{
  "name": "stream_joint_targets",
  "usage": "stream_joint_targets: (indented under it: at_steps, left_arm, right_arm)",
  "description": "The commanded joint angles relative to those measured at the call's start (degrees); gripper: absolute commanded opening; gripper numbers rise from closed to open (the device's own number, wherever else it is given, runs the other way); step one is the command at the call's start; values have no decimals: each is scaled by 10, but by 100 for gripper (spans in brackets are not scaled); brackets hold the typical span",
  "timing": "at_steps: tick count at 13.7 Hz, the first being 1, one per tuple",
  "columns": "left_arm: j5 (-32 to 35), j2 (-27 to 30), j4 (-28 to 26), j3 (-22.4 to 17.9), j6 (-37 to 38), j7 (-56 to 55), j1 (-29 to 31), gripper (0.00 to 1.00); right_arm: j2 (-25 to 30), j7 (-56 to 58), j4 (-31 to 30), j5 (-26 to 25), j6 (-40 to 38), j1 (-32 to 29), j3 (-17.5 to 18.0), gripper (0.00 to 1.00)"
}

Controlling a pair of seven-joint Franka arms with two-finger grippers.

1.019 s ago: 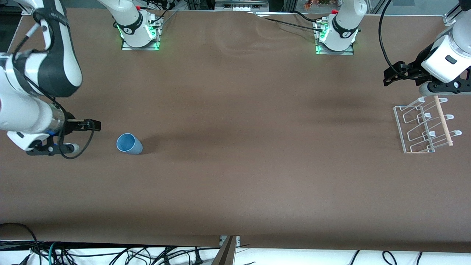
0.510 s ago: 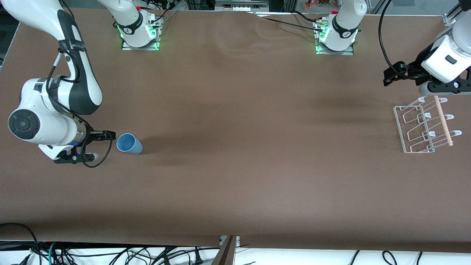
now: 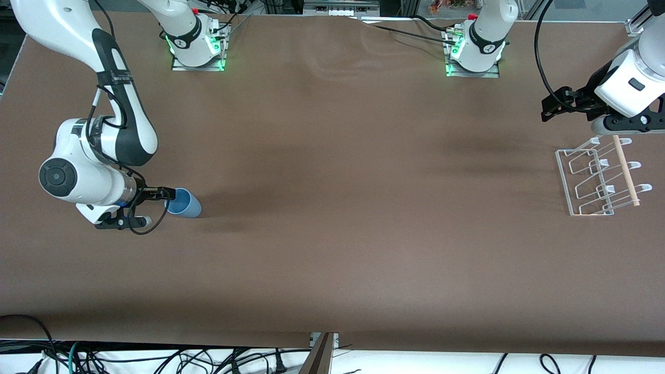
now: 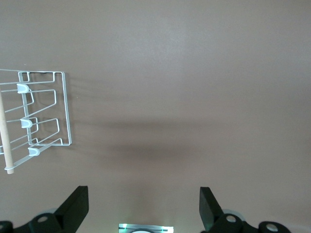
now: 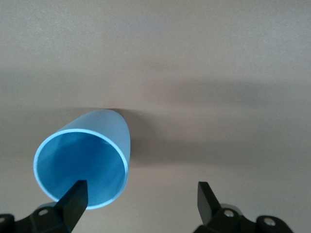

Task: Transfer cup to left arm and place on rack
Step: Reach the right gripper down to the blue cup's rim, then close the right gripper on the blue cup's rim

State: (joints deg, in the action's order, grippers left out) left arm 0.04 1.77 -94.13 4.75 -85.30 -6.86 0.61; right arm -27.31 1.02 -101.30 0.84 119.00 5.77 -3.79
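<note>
Evidently, the cup [image 3: 183, 203], standing at the frame's left, could be nudged away by the right gripper [image 3: 169, 194], jaws released; the left gripper [image 4: 143, 206] is parked above the rack [image 3: 597, 176], jaws released.

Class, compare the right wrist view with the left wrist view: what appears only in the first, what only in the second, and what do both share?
Only the right wrist view shows the cup: light blue, standing upright, its open mouth facing the camera, with one finger of the open right gripper at its rim. Only the left wrist view shows the rack with its wooden dowel; the open left gripper hangs over bare table. Both share the brown table and a pair of spread black fingers.
</note>
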Motion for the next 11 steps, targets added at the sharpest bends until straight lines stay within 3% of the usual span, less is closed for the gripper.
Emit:
stream_joint_targets:
  at_steps: [1,6,7,9,11]
  left_arm:
    - [0,-8,18,0,11,-2,-3,100]
    - [0,-9,18,0,11,-2,-3,100]
    - [0,-8,18,0,11,-2,-3,100]
    - [0,-9,18,0,11,-2,-3,100]
    - [0,-8,18,0,11,-2,-3,100]
  right_arm:
    - [-6,0,-6,24,12,-6,4,100]
    - [-20,4,-7,26,21,-6,4,99]
    - [-21,5,-7,25,21,-5,4,85]
    - [-21,5,-7,25,20,-5,4,41]
    - [-25,1,-3,26,20,-4,5,15]
